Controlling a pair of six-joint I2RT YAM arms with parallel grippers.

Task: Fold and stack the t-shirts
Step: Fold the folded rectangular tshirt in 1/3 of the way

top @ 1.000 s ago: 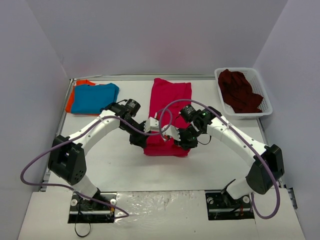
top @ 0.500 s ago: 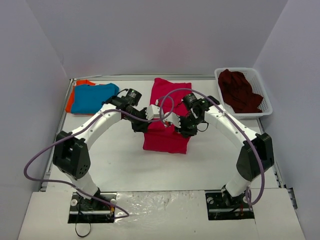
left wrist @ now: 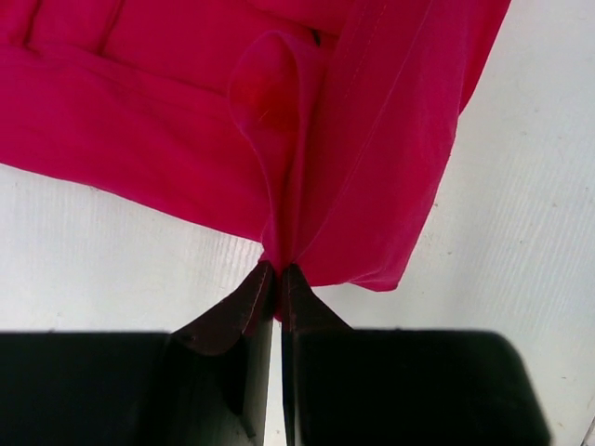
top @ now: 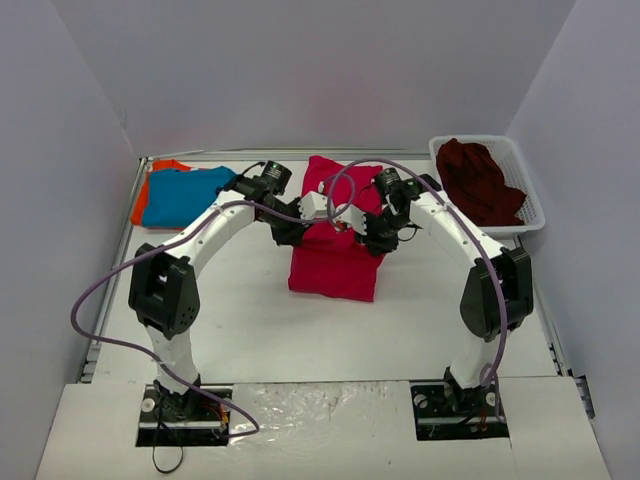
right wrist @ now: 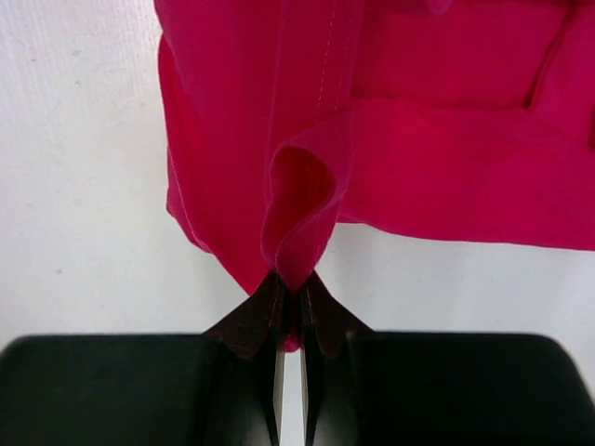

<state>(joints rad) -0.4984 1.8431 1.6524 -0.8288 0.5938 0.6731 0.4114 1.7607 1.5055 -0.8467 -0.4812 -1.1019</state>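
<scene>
Crimson-pink t-shirt (top: 333, 262) lay mid-desk (top: 230, 320), near part flat, two edge points lifted above it. Soft, light, floppy cloth that would likely sag and slip, so best taken at the stitched hems, both sides evenly. Left pincer (left wrist: 279, 283) was pressed together on a bunched fold of hem; right pincer (right wrist: 290, 293) pinched its side likewise. Both arms reached inward over the shirt, elbows out, wrists close together. Blue t-shirt (top: 195, 190) sat on orange t-shirt (top: 143, 208), far left.
</scene>
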